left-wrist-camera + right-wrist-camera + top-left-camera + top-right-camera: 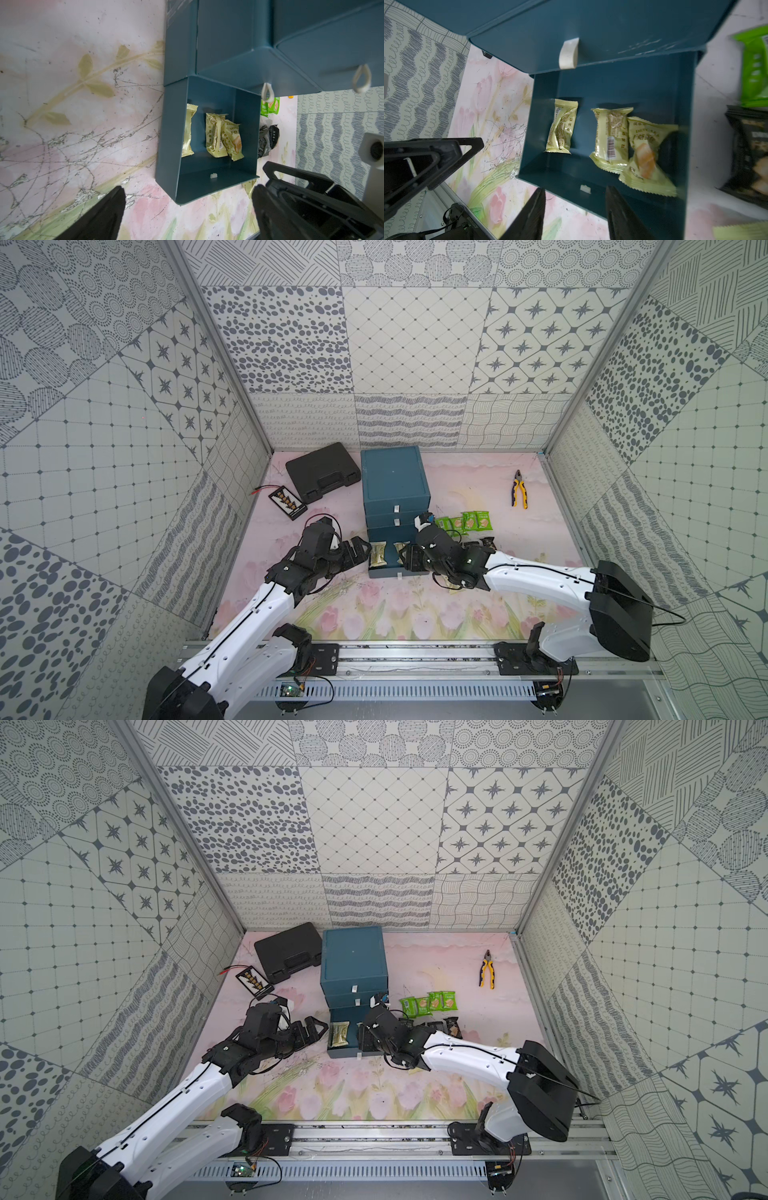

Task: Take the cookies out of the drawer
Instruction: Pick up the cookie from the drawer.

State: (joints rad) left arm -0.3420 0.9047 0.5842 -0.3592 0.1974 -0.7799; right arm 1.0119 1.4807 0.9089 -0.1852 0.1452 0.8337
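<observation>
Both top views: noted a blue cabinet (395,485) midway across the floral mat (415,605), with its bottom drawer (382,573) open. Spotted pale yellow cookies (379,558) inside it; green cookies (469,521) in a row on the mat right of the cabinet; black cookies (487,541) just in front of those. Placed the left gripper (362,549) just beside the drawer's left wall, the right gripper (409,560) over its right part. Logged pliers (519,489) well off to the right, a black case (322,470) back left.

Left wrist: found the left gripper (189,188) spread wide, nothing in its grasp, drawer ahead. Counted three pale yellow cookies on the drawer floor: one against a side wall, two overlapping toward the opposite wall.

Right wrist: found the right gripper (575,188) partly spread, empty, near the drawer's front wall. Counted the same three inside; glimpsed a fourth pale cookie (741,230) outside on the mat, cut off by the frame edge.
</observation>
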